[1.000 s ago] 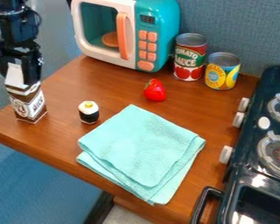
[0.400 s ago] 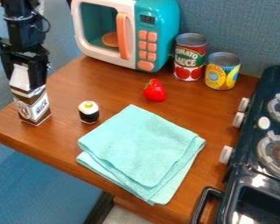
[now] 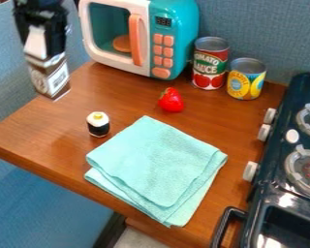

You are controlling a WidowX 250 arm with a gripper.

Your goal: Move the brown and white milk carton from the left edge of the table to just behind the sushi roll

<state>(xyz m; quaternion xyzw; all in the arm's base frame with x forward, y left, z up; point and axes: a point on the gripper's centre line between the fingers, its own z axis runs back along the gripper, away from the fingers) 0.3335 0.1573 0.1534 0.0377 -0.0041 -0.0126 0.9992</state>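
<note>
Gripper (image 3: pixel 45 47): upper left of view, pointing down; closed on the carton's peaked top, parted only by its width.
Milk carton (image 3: pixel 49 77): brown and white, hanging directly below the gripper, slightly tilted, by the counter's (image 3: pixel 128 97) left edge.
Sushi piece (image 3: pixel 98 124): upright, nearest the blue-green cloth (image 3: pixel 159 167).

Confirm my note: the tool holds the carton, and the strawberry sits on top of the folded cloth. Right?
Wrong on the strawberry: the camera view shows it on the wooden counter, beside the folded cloth. The tool does hold the carton.
</note>
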